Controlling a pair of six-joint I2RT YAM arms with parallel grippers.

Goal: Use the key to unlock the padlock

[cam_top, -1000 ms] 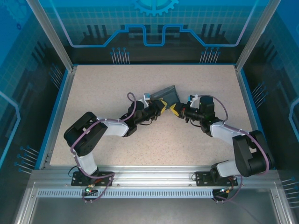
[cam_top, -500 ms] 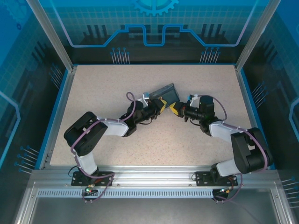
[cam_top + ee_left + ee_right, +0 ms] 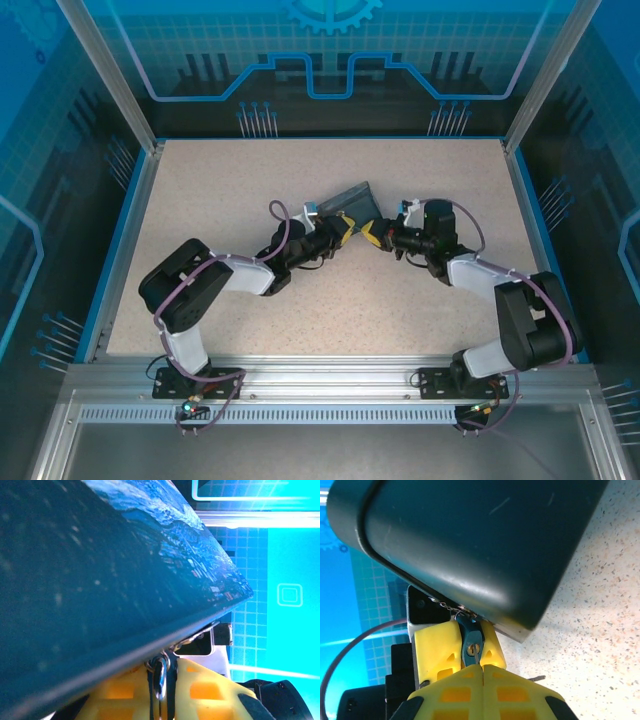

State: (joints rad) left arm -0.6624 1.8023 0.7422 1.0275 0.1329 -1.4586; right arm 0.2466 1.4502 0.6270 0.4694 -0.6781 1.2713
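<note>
1. A big box stood tilted over the table (image 3: 220,180), its dark sides towards both my pincers.
2. My left pincer (image 3: 346,227), just under the box's near edge, pinched the small dark padlock (image 3: 471,639) hanging there.
3. My right pincer (image 3: 481,666), facing the left one below the box, was pressed together on the key (image 3: 476,656) — thin tip at the padlock's brass slot.

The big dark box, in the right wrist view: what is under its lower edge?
A thin chain hangs there, and the small dark padlock with a metal slot sits between the left gripper's yellow fingers. The right gripper is shut below. What it pinches is covered.
</note>
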